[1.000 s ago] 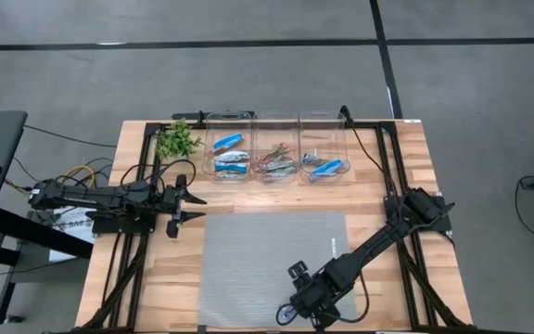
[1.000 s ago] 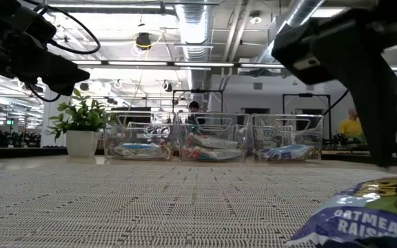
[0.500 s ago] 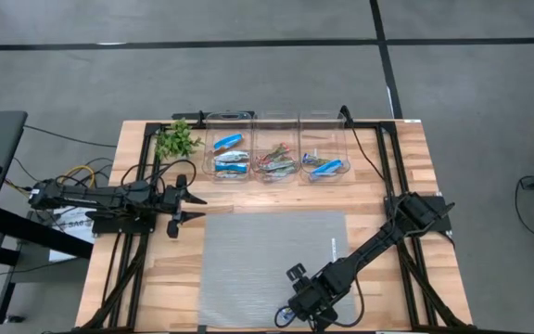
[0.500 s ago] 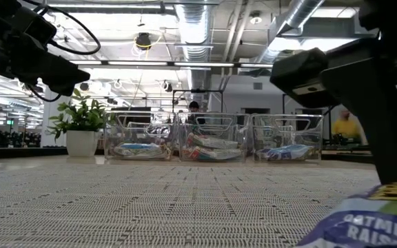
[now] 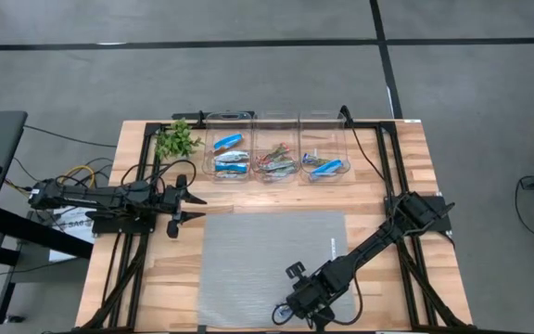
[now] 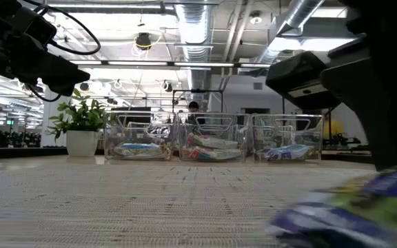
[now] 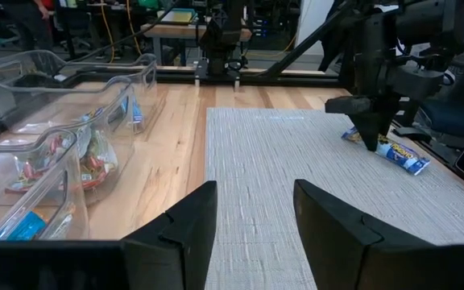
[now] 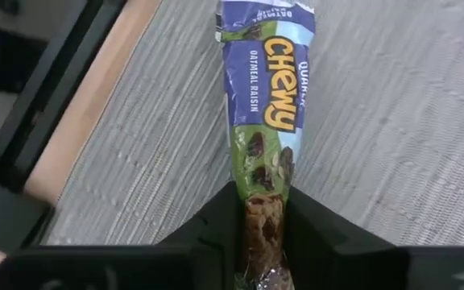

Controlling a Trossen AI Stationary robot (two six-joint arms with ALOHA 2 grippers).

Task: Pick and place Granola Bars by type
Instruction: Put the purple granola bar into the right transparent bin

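One granola bar (image 8: pixel 266 121) in a blue-green "Chewy" wrapper lies on the grey mat (image 5: pixel 267 260) near the table's front edge. My right gripper (image 5: pixel 288 312) stands over it, shut on one end; the left wrist view shows it pointing down at the bar (image 7: pixel 385 147). More granola bars lie in three clear bins (image 5: pixel 274 148) at the far edge. My left gripper (image 5: pixel 193 206) waits open above the table's left side, its fingers (image 7: pixel 192 225) with nothing between them. My right gripper pinches the bar's end nearest the wrist (image 8: pixel 263 229) between its two fingers, one on each long edge. The fingers come down from above, slanting. The wrapper narrows where they meet it. The rest of the bar (image 8: pixel 266 72) stretches away over the mat.
A small green plant (image 5: pixel 176 139) stands left of the bins. Black rails (image 5: pixel 392 176) run along the table's left and right sides. Bare mat lies between the bins and the bar.
My right gripper has edged toward the table's left edge, low over the mat. The granola bar has shifted the same way with it and shows blurred in the low view.
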